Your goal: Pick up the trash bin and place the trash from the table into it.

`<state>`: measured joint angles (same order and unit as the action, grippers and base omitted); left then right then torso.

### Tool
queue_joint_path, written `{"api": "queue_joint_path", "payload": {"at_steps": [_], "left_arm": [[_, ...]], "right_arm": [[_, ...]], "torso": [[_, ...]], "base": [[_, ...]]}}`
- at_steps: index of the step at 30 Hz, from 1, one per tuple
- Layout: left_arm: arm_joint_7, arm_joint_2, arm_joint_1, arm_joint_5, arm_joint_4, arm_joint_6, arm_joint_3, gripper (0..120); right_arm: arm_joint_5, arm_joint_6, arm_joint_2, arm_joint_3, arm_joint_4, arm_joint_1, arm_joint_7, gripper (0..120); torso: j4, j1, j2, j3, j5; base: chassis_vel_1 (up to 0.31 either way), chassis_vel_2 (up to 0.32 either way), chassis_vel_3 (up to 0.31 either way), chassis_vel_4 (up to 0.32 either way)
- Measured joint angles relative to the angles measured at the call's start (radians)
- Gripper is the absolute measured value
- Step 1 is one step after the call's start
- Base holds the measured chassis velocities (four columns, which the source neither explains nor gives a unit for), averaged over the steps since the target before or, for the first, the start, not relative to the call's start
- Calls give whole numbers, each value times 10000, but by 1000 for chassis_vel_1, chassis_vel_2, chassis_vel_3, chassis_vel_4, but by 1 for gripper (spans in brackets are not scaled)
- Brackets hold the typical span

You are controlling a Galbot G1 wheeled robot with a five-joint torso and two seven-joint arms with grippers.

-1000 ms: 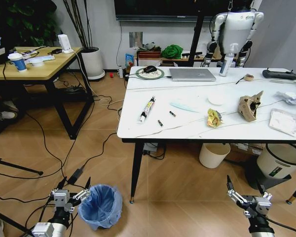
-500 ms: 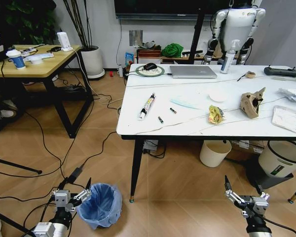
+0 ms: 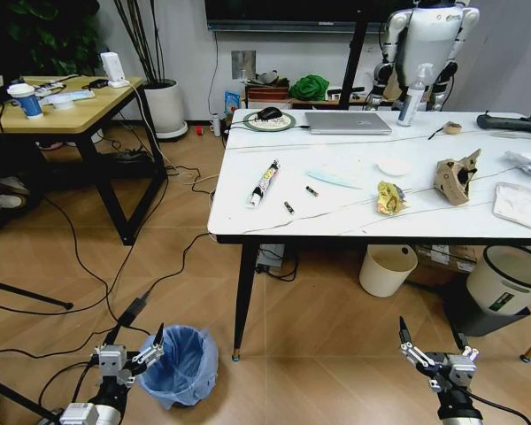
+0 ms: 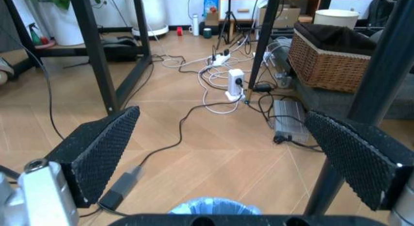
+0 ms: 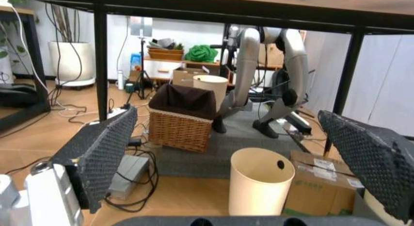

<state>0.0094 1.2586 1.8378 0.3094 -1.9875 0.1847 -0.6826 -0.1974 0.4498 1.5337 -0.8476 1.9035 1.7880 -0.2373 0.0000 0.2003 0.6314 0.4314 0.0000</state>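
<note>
The trash bin, lined with a light-blue bag, stands on the wood floor by the table's front left leg. My left gripper hovers open just to its left; its rim shows below the open fingers. On the white table lies trash: a brown cardboard piece, a yellow wrapper, a white packet and a paper wad. Low near the floor in front of the table's right part, my right gripper is open and holds nothing.
A plain cream bin and a black-rimmed white bin stand under the table. A wicker basket sits behind. Cables cross the floor. A wooden desk is at left; a laptop and tube lie on the table.
The whole picture has shifted a little, so the camera has moved; table and bins sit slightly higher in view. Both grippers stay open and keep their places beside the bin and in front of the table.
</note>
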Motion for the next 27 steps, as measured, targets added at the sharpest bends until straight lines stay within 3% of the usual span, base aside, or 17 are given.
{"api": "queue_joint_path", "payload": {"at_steps": [27], "left_arm": [[8,139,38,-52,121,49,-2,100]], "right_arm": [[21,81,-11,34,-53,32,-72,100]], "torso": [[0,-427,-1118,-693,0]], "base": [[0,0,0,0]]}}
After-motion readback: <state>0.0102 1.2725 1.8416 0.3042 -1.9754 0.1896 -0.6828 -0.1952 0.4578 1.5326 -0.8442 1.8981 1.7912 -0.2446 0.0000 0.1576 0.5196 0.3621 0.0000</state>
